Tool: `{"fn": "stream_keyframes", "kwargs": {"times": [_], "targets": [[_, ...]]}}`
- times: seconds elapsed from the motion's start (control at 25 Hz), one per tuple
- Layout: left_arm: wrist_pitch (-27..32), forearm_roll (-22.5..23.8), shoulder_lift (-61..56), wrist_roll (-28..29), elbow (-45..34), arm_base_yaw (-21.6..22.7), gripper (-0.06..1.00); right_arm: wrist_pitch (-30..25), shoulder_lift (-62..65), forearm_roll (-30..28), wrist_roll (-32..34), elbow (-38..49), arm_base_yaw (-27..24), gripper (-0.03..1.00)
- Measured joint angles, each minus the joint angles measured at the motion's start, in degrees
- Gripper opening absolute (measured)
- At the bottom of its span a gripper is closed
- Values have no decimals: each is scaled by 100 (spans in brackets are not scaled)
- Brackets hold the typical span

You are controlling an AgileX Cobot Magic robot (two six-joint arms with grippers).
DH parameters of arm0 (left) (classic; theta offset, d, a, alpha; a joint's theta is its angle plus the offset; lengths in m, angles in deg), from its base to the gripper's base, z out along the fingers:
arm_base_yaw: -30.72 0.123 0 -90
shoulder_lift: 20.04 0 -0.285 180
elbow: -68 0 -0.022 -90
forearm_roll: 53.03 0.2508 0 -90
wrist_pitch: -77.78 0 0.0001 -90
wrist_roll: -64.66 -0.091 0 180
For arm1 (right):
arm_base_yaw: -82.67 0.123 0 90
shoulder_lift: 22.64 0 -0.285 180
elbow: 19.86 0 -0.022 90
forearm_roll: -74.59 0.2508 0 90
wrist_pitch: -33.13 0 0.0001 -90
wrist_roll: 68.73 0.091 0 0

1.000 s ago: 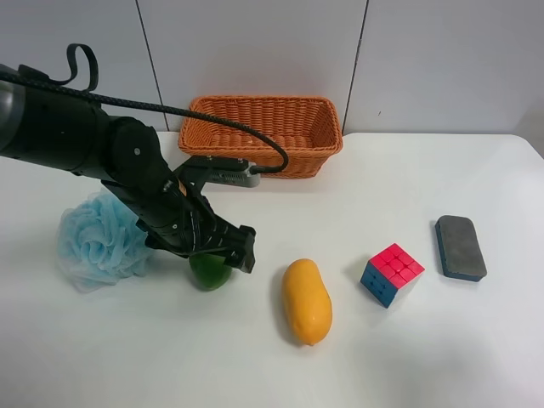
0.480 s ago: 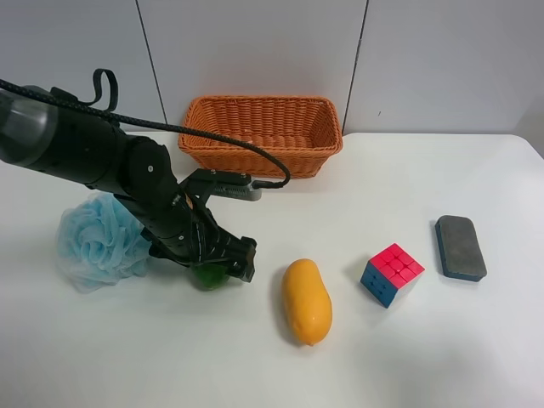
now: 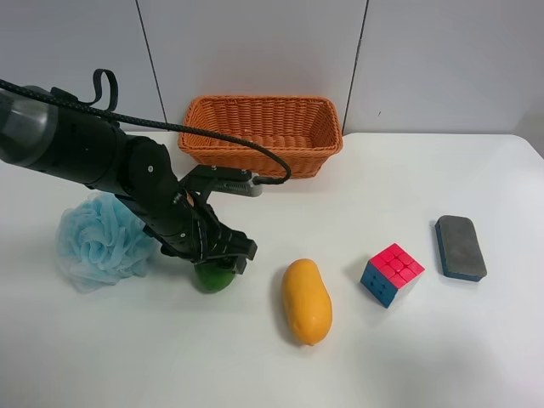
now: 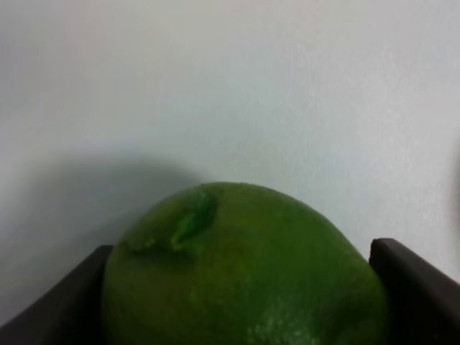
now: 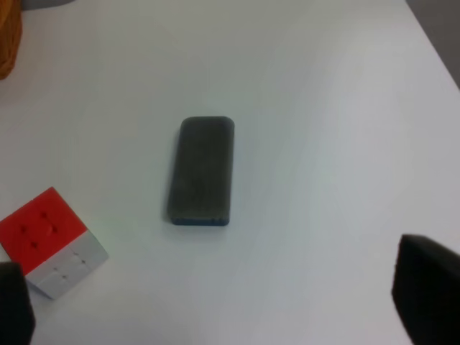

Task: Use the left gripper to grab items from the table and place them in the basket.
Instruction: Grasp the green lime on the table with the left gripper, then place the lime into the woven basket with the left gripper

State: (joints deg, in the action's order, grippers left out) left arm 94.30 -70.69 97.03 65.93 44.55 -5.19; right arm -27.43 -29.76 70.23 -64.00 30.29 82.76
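White tabletop (image 3: 408,365) against plain grey wall panels, pretty bare setup. Going by the high camera, the basket (image 3: 308,158) sits at 12 o'clock along the far edge, and nothing shows inside it, so the job looks barely started. The left gripper (image 3: 219,258) is down at roughly 8 o'clock with its jaws closed on the green fruit (image 4: 244,273). The wrist cam shows a dark finger snug against each side of it, stem dimple facing the lens. Gripping across the widest part makes sense to me, since a round thing would squirt out otherwise. Can't tell if it's off the table yet. The blue pouf (image 3: 100,240) is just beside it at 9 o'clock, probably why the arm leans in from that side. Mango (image 3: 306,302) is at 6, puzzle cube (image 3: 392,274) at 4 and eraser (image 3: 460,247) at 3, all well apart, so nothing crowds the lift. The right gripper (image 5: 219,305) faces toward the eraser from out of the high camera's view, jaws wide apart, holding nothing.
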Motion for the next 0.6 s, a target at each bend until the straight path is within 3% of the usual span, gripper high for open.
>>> {"fn": "stream_keyframes", "kwargs": {"times": [0.6], "targets": [[-110,0,0,-65,0,0,66,0,0,0,0,0,0,99]]}}
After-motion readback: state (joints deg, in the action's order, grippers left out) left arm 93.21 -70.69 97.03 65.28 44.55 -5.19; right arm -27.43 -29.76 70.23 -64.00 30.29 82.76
